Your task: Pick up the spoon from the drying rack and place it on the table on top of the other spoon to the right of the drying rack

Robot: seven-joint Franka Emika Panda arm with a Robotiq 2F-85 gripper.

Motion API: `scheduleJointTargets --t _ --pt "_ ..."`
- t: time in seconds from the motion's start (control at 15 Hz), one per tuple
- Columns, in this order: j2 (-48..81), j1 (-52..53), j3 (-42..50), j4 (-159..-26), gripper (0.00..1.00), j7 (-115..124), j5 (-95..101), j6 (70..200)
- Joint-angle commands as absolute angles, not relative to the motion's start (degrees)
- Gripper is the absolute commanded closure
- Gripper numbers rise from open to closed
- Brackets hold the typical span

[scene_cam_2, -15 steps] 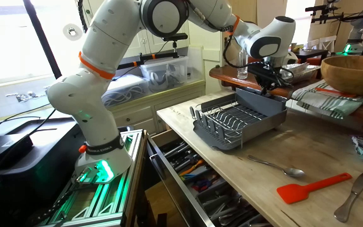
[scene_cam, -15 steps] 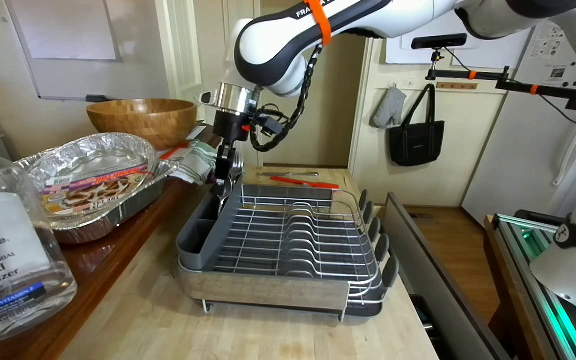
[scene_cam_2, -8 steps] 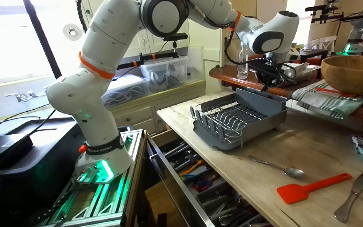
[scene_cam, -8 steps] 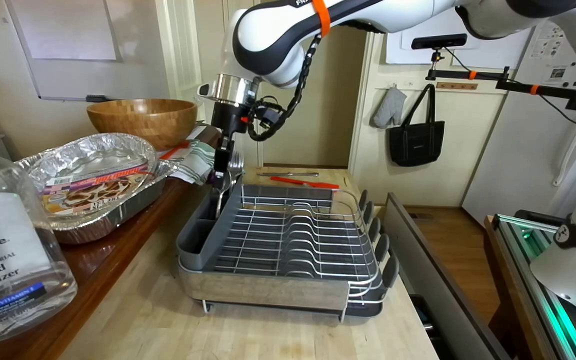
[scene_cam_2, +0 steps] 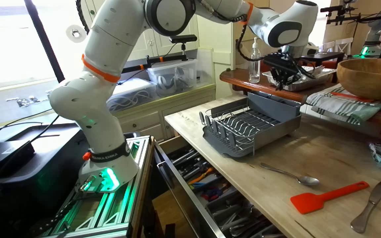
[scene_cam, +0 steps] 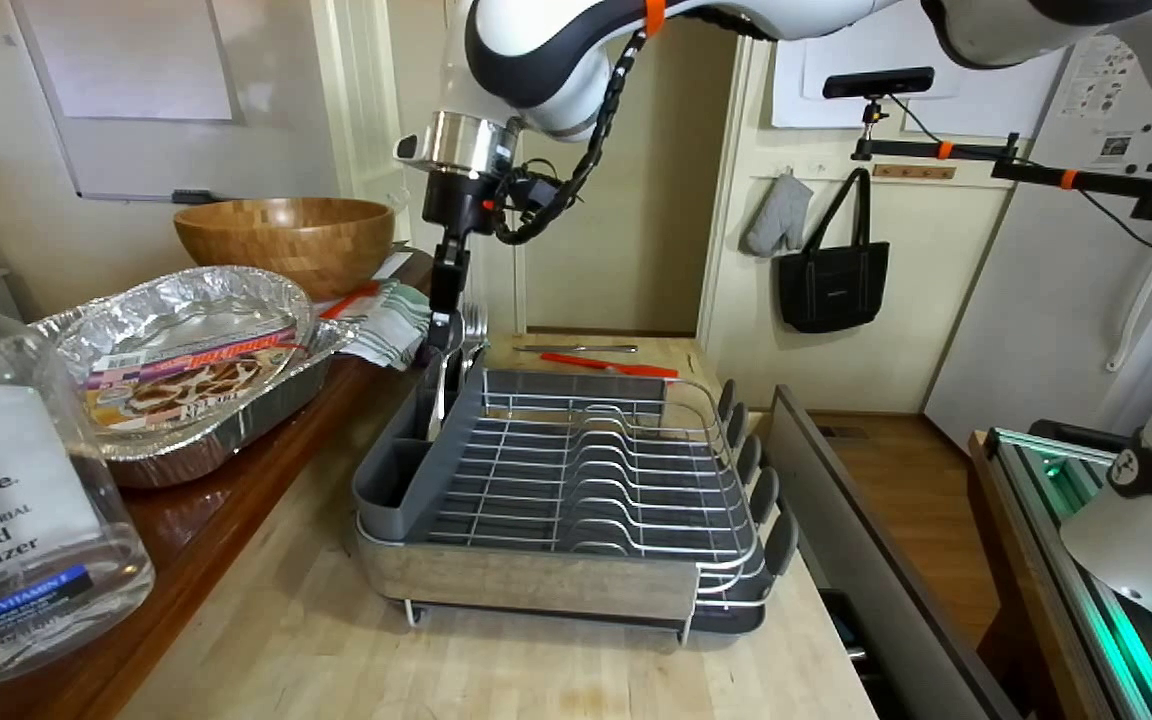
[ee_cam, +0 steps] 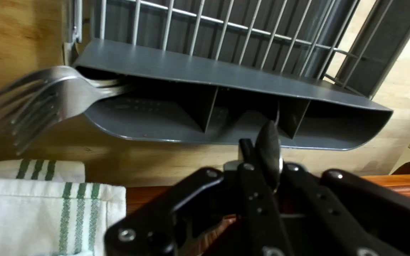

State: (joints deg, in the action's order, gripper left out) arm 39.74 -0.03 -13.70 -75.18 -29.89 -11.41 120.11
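The drying rack (scene_cam: 536, 575) stands on the wooden table (scene_cam: 556, 680); it also shows in an exterior view (scene_cam_2: 273, 134). My gripper (scene_cam: 446, 305) is above the rack's cutlery holder, shut on the spoon (scene_cam: 441, 390). In the wrist view the spoon's bowl (ee_cam: 269, 153) sits between the fingertips of my gripper (ee_cam: 271, 161), and its handle runs down into the holder's middle compartment. The handle's end is hidden there. In an exterior view my gripper (scene_cam_2: 281, 84) is above the holder. The other spoon (scene_cam_2: 307, 180) lies on the table beside the rack.
Forks (ee_cam: 73, 94) stand in the holder's end compartment. A red spatula (scene_cam_2: 309, 202) and a knife (scene_cam_2: 369, 205) lie on the table past the other spoon. An open drawer (scene_cam_2: 203, 195) runs along the table edge. A wooden bowl (scene_cam: 286, 240) and foil pan (scene_cam: 186, 440) stand on the ledge.
My gripper has risen over the cutlery holder, and the spoon has come up with it, showing more of its length. The rack and table items have not moved.
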Motion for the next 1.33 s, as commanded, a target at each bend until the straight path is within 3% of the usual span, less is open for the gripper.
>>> scheduleJointTargets --t 0.0,1.27 --pt "37.9 -0.1 -13.0 -74.2 0.98 -29.6 -10.6 115.4" --pt "30.9 -1.7 -8.2 -72.3 0.98 -28.1 -10.3 98.0"
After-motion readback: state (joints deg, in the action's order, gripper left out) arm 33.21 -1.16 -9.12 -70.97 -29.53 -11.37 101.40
